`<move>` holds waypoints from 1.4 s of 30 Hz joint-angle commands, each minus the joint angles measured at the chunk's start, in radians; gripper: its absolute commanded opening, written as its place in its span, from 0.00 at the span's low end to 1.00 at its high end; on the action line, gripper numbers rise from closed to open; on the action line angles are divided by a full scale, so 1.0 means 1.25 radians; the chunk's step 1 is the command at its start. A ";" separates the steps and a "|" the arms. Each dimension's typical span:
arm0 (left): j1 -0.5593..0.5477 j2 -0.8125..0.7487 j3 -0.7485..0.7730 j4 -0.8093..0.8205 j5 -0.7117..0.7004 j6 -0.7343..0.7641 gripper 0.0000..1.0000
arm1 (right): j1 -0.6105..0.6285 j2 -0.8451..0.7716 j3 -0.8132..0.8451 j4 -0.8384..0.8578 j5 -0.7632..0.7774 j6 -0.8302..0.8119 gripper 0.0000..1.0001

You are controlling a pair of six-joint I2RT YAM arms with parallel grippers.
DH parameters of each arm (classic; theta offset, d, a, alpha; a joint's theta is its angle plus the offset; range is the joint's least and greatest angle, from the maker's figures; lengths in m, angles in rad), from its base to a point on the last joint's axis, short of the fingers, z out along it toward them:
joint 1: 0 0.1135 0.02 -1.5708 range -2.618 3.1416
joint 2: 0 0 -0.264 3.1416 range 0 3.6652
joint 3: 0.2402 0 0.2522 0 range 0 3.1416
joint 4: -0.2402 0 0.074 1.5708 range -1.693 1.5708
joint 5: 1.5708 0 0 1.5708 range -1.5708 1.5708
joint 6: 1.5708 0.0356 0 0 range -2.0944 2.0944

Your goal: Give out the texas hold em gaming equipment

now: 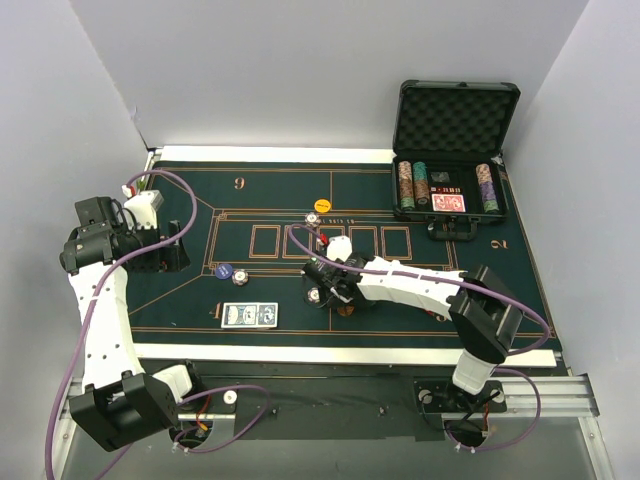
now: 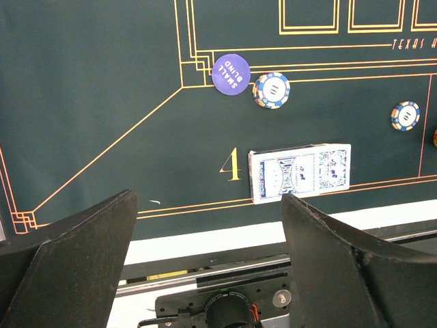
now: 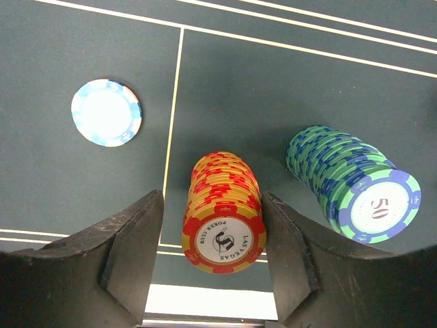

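Observation:
My right gripper (image 3: 212,205) is open around an upright stack of orange-and-red chips (image 3: 222,212) standing on the green felt; the right finger touches the stack and the left finger stands a little off it. A teal-and-blue stack (image 3: 355,188) stands just to its right and a single pale blue-and-white chip (image 3: 106,113) lies to the left. In the top view the right gripper (image 1: 335,290) is at mid-table. Blue-backed cards (image 1: 249,315) lie by the number 4, and they also show in the left wrist view (image 2: 299,172). My left gripper (image 1: 172,246) is open and empty at the table's left.
The open black foam-lined case (image 1: 455,150) with chip rows and a red-backed deck stands at the back right. A purple small-blind button (image 2: 231,74), single chips (image 2: 271,90) (image 2: 405,115), an orange chip (image 1: 322,206) and a white button (image 1: 340,245) lie on the felt.

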State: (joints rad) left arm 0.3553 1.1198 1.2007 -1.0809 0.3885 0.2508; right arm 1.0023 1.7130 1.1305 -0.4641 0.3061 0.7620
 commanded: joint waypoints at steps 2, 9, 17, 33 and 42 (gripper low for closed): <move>0.005 -0.017 -0.003 0.013 0.002 0.008 0.96 | 0.001 -0.002 -0.011 -0.008 0.014 0.013 0.51; 0.007 -0.020 -0.006 0.014 0.000 0.009 0.96 | 0.002 -0.011 -0.012 -0.010 0.021 0.011 0.43; 0.008 -0.022 -0.009 0.014 -0.002 0.010 0.96 | 0.001 -0.028 -0.010 -0.026 0.048 0.006 0.35; 0.008 -0.022 -0.012 0.016 0.002 0.010 0.96 | 0.013 -0.060 0.101 -0.100 0.077 -0.035 0.33; 0.011 -0.006 0.004 0.012 0.013 0.002 0.96 | 0.061 0.115 0.347 -0.139 0.044 -0.082 0.33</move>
State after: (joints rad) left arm 0.3580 1.1130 1.1839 -1.0805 0.3851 0.2508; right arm 1.0424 1.7470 1.3998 -0.5911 0.3580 0.7025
